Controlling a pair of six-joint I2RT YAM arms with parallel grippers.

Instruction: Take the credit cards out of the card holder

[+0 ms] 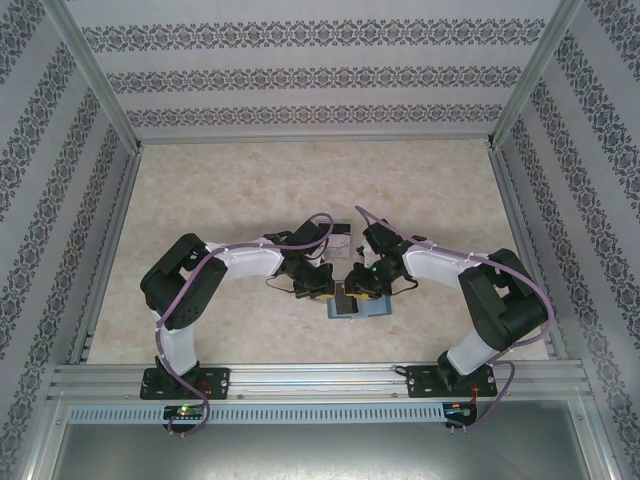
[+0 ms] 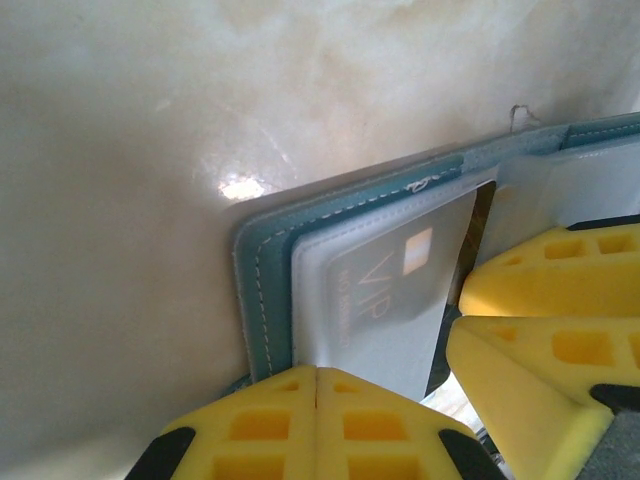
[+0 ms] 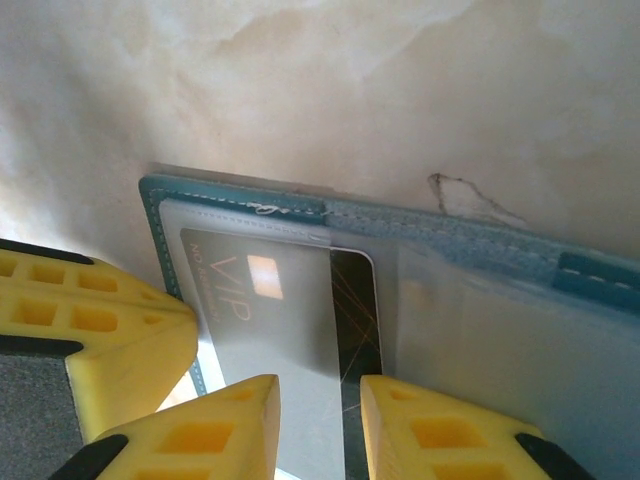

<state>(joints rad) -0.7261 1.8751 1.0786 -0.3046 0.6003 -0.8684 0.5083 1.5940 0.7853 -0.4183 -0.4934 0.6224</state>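
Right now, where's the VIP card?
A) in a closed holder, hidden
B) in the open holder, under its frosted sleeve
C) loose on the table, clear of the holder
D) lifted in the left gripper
B: in the right wrist view the VIP card lies flat inside the open card holder, its print showing through the frosted sleeve and a dark edge showing beyond it, neither loose nor lifted.

Closed left hand point(image 2: 316, 400) at the card holder point(image 2: 262, 300).
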